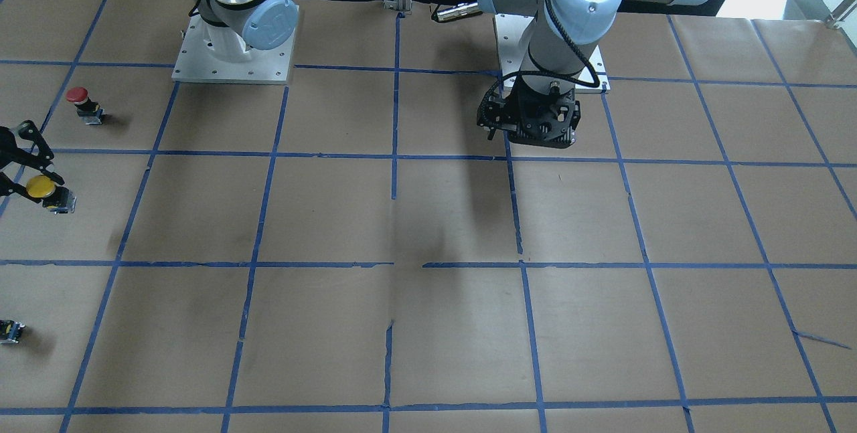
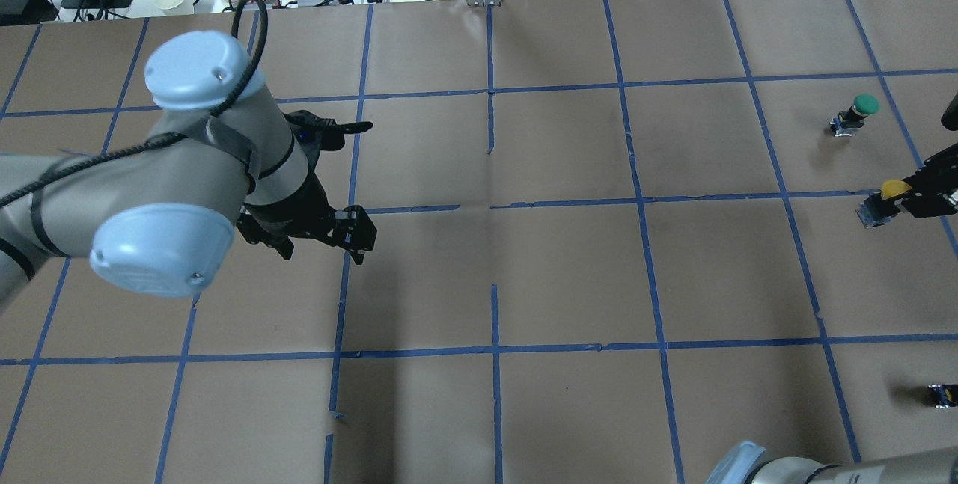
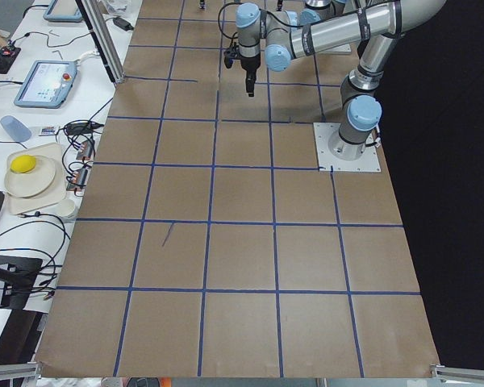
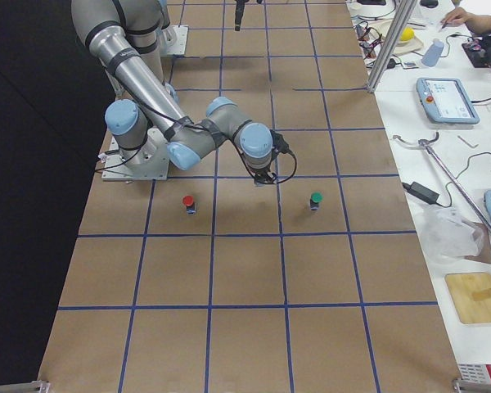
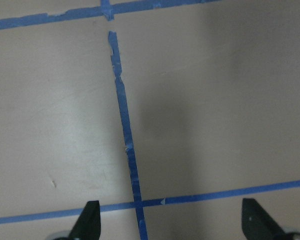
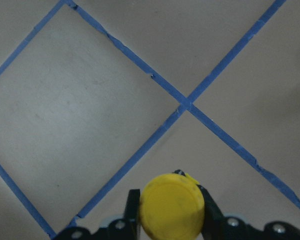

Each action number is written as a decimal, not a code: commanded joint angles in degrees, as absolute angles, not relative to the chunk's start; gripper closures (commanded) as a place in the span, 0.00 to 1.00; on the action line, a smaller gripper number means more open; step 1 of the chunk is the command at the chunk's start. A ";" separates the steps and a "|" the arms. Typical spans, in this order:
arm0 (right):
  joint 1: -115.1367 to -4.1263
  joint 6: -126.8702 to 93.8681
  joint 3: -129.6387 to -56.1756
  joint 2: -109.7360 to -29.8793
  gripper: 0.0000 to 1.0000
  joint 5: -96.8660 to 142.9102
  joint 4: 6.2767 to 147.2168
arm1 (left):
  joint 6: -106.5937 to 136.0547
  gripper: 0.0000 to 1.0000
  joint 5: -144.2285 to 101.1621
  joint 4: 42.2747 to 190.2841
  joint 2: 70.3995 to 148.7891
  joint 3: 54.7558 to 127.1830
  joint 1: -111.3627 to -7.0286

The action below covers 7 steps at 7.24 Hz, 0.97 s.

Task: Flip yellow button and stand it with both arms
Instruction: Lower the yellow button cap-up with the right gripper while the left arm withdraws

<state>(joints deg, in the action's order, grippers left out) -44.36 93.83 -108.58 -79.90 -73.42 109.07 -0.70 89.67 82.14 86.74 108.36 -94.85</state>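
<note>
The yellow button (image 1: pixel 42 188) is at the table's right end, between the fingers of my right gripper (image 2: pixel 904 197). In the right wrist view its round yellow cap (image 6: pixel 172 210) faces the camera, with a black finger (image 6: pixel 133 204) tight against each side. Its grey body (image 2: pixel 873 212) points down and away toward the paper. My left gripper (image 2: pixel 359 179) hangs open and empty above the paper near the left arm's base, far from the button. Its fingertips (image 5: pixel 88 219) stand wide apart over a blue tape cross.
A red-capped button (image 1: pixel 79 102) stands near the right arm's base. A green-capped button (image 2: pixel 858 111) stands farther out. Brown paper with a blue tape grid (image 1: pixel 395 158) covers the table.
</note>
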 commanded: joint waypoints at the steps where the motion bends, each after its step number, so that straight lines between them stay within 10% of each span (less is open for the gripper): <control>1: -43.33 109.00 -107.93 -76.74 0.86 -74.00 109.42 | 1.31 0.00 89.12 91.57 87.01 95.41 -95.01; 7: -41.57 130.08 -104.41 -73.30 0.87 -79.63 103.03 | 2.92 0.00 89.21 89.67 88.86 88.51 -94.13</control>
